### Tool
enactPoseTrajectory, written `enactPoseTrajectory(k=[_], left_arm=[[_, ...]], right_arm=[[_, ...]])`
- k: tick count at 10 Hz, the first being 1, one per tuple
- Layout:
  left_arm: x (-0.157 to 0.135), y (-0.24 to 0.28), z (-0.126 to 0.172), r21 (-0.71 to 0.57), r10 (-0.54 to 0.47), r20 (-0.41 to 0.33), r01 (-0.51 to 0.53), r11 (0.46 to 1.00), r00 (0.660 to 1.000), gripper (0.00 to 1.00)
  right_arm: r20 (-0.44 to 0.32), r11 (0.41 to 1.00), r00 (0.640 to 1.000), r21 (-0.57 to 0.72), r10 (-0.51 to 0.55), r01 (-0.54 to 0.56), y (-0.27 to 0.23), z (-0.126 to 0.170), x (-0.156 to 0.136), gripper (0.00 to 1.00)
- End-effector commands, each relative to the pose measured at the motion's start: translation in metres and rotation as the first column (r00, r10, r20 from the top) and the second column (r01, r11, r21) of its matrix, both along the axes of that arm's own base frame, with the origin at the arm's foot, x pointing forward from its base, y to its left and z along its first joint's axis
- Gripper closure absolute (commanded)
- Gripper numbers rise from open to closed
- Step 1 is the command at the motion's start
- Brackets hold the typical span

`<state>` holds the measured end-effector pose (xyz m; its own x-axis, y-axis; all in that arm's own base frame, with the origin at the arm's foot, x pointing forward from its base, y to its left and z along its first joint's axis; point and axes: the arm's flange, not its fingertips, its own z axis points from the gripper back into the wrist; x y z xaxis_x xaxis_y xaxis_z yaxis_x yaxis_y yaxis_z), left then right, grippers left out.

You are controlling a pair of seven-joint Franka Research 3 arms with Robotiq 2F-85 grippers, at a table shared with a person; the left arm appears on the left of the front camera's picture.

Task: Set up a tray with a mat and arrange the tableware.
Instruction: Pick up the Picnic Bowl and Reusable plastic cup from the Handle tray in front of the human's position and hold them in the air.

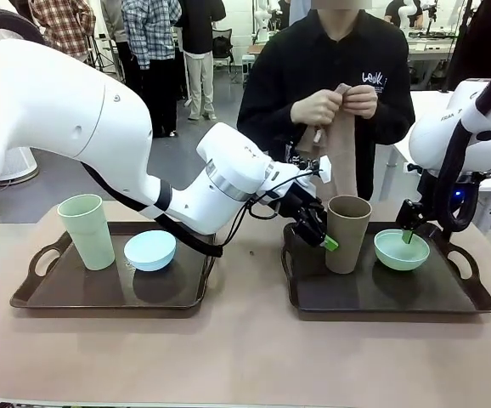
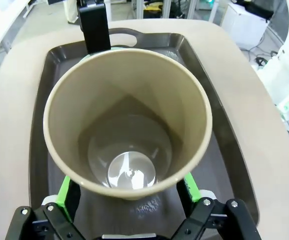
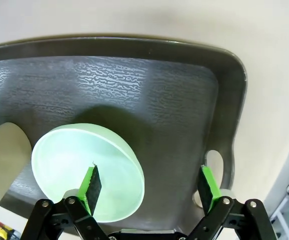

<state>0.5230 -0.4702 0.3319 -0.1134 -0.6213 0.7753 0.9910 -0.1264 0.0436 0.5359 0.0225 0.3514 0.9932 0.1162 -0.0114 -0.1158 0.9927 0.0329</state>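
— On the table, front view first: left tray (image 1: pixel 33 293) has the pale green cup (image 1: pixel 86 231) and light blue bowl (image 1: pixel 150 250). The right tray (image 1: pixel 475 297) has the taupe-brown cup (image 1: pixel 347 234) and mint green bowl (image 1: pixel 401 250). A person (image 1: pixel 330 68) holds a brownish mat (image 1: pixel 342 166) up behind them. The left gripper (image 1: pixel 322 236) is at the brown cup and the right gripper (image 1: pixel 412 231) is at the mint bowl. Anything inside those?

— Nope. The left wrist view looks straight down the taupe-brown cup (image 2: pixel 129 125), which the front view can't do, and it's empty. The left gripper (image 2: pixel 127 190) is spread wide, with a green pad (image 2: pixel 64 192) on either side of the cup. Can't tell if they touch it. In the right wrist view, the right gripper (image 3: pixel 150 184) is wide open too and gripping nothing. One finger is over the empty mint green bowl (image 3: pixel 79 165), the other outside it by the right tray's (image 3: pixel 159 90) handle slot (image 3: pixel 213 170).
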Motion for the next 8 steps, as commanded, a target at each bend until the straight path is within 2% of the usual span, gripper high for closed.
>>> enactPoseTrajectory(k=[1,3,4,5,6,7,8], left_arm=[[0.006,-0.017,0.002,0.012,0.011,-0.003,-0.011,1.000,1.000,0.00],[0.007,-0.024,0.002,0.020,0.003,0.010,-0.003,1.000,1.000,0.00],[0.007,-0.027,0.002,0.015,-0.011,0.004,0.011,1.000,1.000,0.00],[0.006,-0.027,0.001,0.015,-0.016,0.003,0.016,1.000,1.000,0.18],[0.005,-0.025,0.000,0.009,-0.026,-0.003,0.026,1.000,1.000,0.54],[0.006,-0.022,-0.001,-0.004,-0.026,-0.016,0.026,1.000,1.000,0.72],[0.006,-0.021,-0.001,-0.007,-0.025,-0.021,0.025,1.000,0.999,1.00]], right_arm=[[-0.021,0.999,0.999,-0.005,0.035,-0.035,0.001,-0.006,0.005,0.00],[-0.028,0.999,0.998,0.000,0.053,-0.053,0.005,-0.012,0.004,0.00],[-0.046,0.996,0.995,0.003,0.085,-0.085,0.006,-0.015,0.003,0.09],[-0.054,0.996,0.995,0.006,0.086,-0.086,0.007,-0.016,0.003,0.58],[-0.056,0.996,0.995,0.008,0.088,-0.088,0.006,-0.016,0.002,0.68],[-0.056,0.996,0.995,0.016,0.086,-0.085,0.006,-0.016,0.003,1.00],[-0.058,0.996,0.995,0.019,0.084,-0.083,0.005,-0.017,0.002,1.00]])
